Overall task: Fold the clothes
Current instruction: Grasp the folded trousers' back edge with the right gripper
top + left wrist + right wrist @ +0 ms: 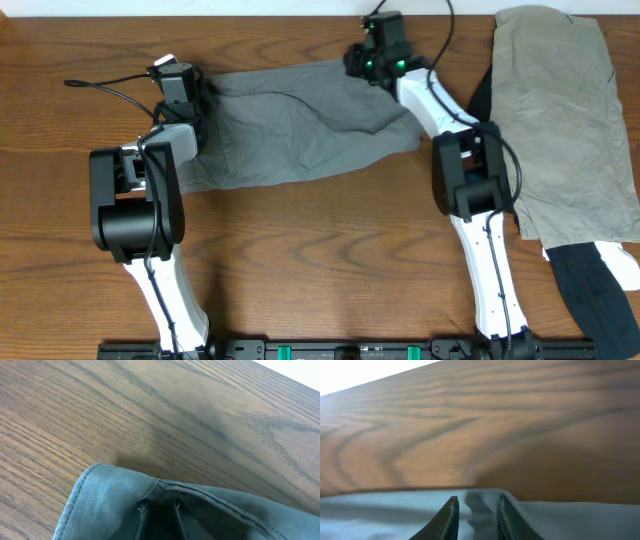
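Note:
The grey shorts [300,125] lie wrinkled and spread across the middle of the wooden table. My left gripper [192,92] is at their far left corner. In the left wrist view the stitched grey edge [110,495] wraps over the fingers [160,507], which are shut on the cloth. My right gripper [367,62] is at the far right corner of the shorts. In the right wrist view its two dark fingers [476,510] are part open at a fold of grey fabric [570,520].
A paler khaki garment [565,120] lies at the right side of the table. A black garment [600,295] with a white piece [622,262] lies at the near right corner. Bare wood table [320,260] lies in front of the shorts.

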You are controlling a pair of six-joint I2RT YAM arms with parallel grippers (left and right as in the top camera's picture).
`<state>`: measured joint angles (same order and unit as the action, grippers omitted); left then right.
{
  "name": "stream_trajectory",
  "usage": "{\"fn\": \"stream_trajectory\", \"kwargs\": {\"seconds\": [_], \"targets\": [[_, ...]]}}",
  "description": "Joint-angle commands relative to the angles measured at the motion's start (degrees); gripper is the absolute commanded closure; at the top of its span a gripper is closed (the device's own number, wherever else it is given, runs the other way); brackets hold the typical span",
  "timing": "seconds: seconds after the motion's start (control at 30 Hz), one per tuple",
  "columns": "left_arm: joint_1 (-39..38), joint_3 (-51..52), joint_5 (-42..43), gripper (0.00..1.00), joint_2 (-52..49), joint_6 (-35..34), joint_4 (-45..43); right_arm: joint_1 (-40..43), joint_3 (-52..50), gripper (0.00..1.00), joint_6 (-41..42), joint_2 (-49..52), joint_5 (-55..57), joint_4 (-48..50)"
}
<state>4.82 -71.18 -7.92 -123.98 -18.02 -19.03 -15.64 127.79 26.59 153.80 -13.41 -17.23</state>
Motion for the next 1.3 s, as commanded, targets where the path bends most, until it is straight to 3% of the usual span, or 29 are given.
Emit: {"fn": "stream_trajectory", "kwargs": {"seconds": [0.0,0.2,0.23,0.37,0.47,0.7,0.8,0.93,1.0,1.03,1.07,1.1,1.27], "targets": [[0.63,-0.63,-1.86,0.81,0.55,0.35,0.61,3.10,0.31,0.75,0.59,1.68,1.77,-1.09],[0.63,-0.63,-1.84,0.81,0.55,0.33,0.68,6.82,0.37,0.76,0.57,1.40,-3.63,-1.49],[0.63,-0.63,-1.84,0.75,0.55,0.33,0.66,7.28,0.37,0.76,0.57,1.14,-5.33,-1.44],[0.63,-0.63,-1.81,0.29,1.36,0.35,0.52,8.39,0.42,0.69,-0.17,-1.66,-6.86,-1.62],[0.63,-0.63,-1.79,0.18,3.63,0.35,0.87,8.61,0.42,0.62,-2.89,-4.72,-7.30,-1.97],[0.63,-0.63,-1.70,0.13,14.12,0.61,9.14,8.68,0.42,0.33,-9.18,-14.03,-8.46,-7.26],[0.61,-0.63,1.33,0.10,19.47,4.48,15.52,8.90,0.42,0.13,-9.29,-18.40,-7.45,-13.90],[0.63,-0.63,5.11,0.02,25.35,7.98,24.74,9.46,0.42,0.07,-9.33,-22.27,-7.37,-25.38],[0.63,-0.63,6.12,0.01,27.23,8.15,28.79,9.68,0.42,0.09,-10.08,-22.75,-7.39,-30.38],[0.63,-0.63,6.95,0.01,28.00,8.15,31.01,9.73,0.42,0.26,-11.43,-22.75,-7.37,-33.22],[0.63,-0.63,8.76,0.01,28.50,8.15,33.24,9.73,0.22,0.55,-13.66,-22.34,-6.86,-36.39],[0.63,-0.63,9.99,0.01,28.55,8.15,34.18,9.68,0.04,0.62,-13.92,-22.18,-6.16,-37.62],[0.63,-0.63,17.31,0.01,27.04,12.50,36.98,9.68,-3.04,0.65,-14.69,-21.03,-2.25,-41.83]]}}
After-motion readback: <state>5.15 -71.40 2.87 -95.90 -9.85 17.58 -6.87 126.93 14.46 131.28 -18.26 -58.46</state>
